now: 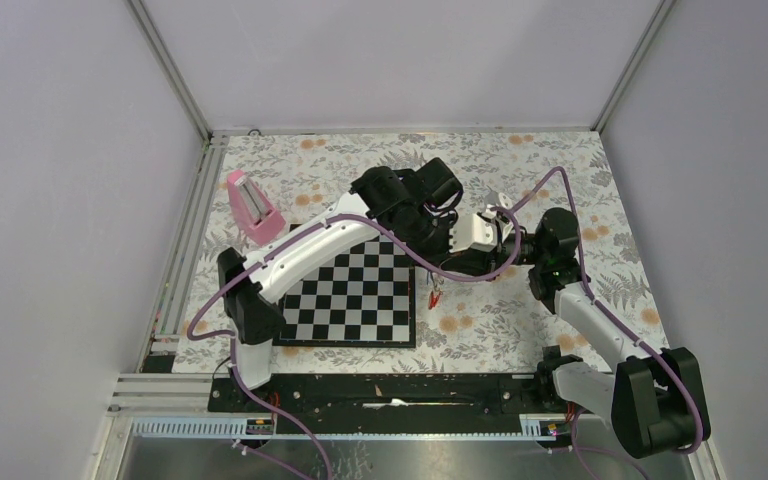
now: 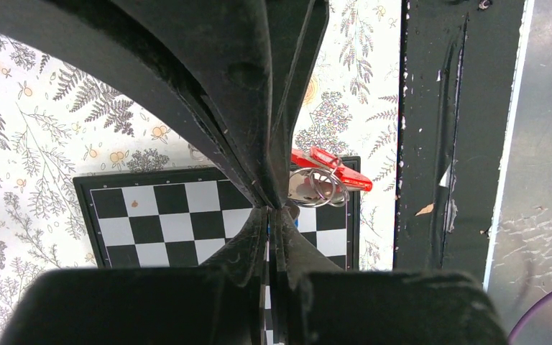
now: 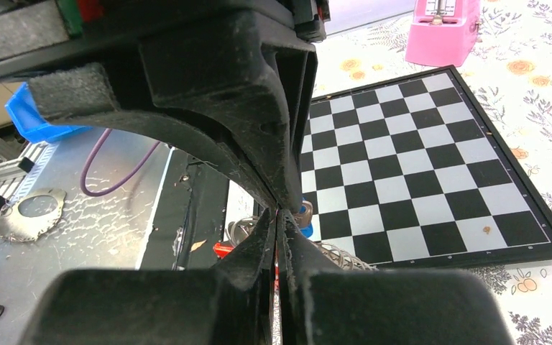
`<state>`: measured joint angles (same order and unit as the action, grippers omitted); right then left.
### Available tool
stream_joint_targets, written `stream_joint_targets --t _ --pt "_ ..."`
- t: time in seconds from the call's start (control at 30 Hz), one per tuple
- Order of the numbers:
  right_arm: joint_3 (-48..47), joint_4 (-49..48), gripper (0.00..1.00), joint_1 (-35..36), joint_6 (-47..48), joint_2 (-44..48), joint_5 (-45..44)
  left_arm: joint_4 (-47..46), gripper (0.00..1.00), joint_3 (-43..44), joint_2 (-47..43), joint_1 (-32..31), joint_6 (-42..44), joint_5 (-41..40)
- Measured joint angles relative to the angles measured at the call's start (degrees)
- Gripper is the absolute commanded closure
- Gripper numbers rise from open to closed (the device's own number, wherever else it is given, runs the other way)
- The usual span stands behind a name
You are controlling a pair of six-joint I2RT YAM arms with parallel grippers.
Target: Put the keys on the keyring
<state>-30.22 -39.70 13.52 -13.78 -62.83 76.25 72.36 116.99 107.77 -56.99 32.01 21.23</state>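
Keyring [image 2: 315, 187] and red tag [image 2: 332, 169] sit just beside closed left fingers [image 2: 244, 108].

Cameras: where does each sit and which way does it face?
Top external: above and behind the bases, looking down at the chessboard; left arm and right arm show.
Left wrist: on its arm, looks down and rightward, base rail at its right; shut left gripper shows.
Right wrist: on its arm, looks leftward toward the pink block; shut right gripper shows.
Shared: chessboard in all; keyring in both wrist views.

No readable text, label or number shows on anything.
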Motion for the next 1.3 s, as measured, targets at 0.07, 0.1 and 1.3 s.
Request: stream_joint_targets --t 0.07,0.1,1.3 --pt "0.00 -0.07 1.00 -0.02 -0.24 0.00 0.00 -0.28 0.92 -0.28 -0.09 0.17 0.13 0.35" --pt "0.00 -0.07 1.00 -0.02 -0.50 0.00 -0.02 -0.98 0.87 -1.03 -0.44 0.35 0.20 0.74" --pt "-1.77 -19.28 1.00 -0.96 -20.57 -0.13 -0.20 -46.42 0.75 -37.97 -23.96 13.75 -5.51 31.69"
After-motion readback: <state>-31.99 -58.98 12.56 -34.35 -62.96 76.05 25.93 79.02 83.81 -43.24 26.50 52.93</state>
